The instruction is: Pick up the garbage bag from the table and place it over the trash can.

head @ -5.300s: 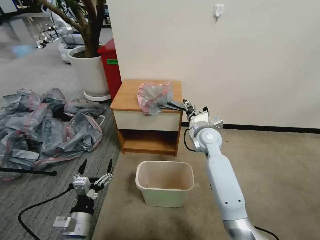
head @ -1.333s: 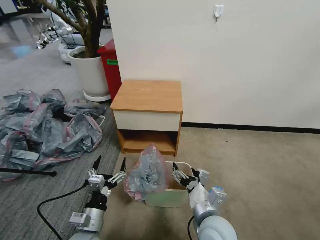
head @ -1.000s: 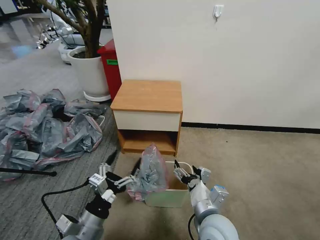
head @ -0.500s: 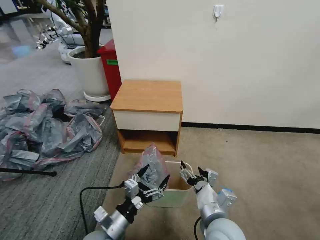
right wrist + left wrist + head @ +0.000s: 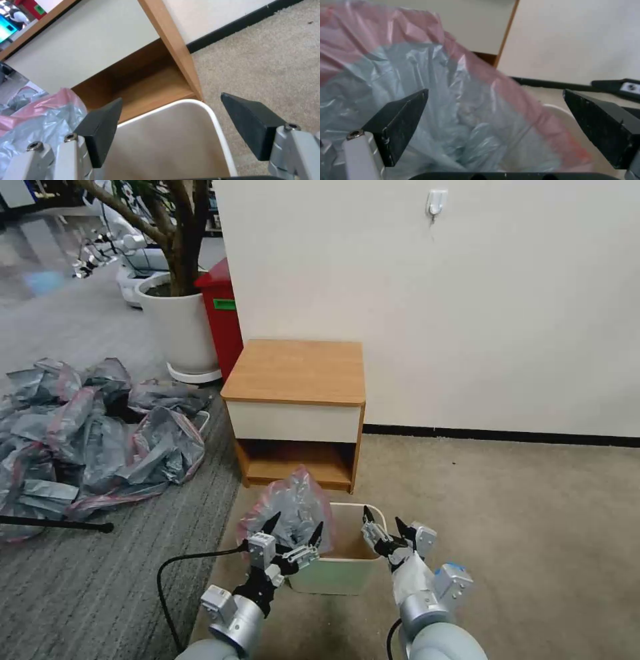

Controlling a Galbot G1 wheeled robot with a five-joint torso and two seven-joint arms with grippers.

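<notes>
Head view: looking forward and down from above, taking in the low wooden bedside cabinet (image 5: 297, 380) against the wall.
Left wrist view: facing close into the crinkly grey pink-banded plastic bag (image 5: 460, 112).
Right wrist view: looking close over the cream-white plastic bin's rim (image 5: 213, 117).
Shared: seeing bag, bin, cabinet.

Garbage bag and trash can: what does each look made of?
The garbage bag looks like thin plastic film: translucent grey, crinkled and glossy, with a pink band at its mouth. The trash can looks like moulded rigid plastic: cream-white, smooth and matte, with a rolled rim and rounded corners.
</notes>
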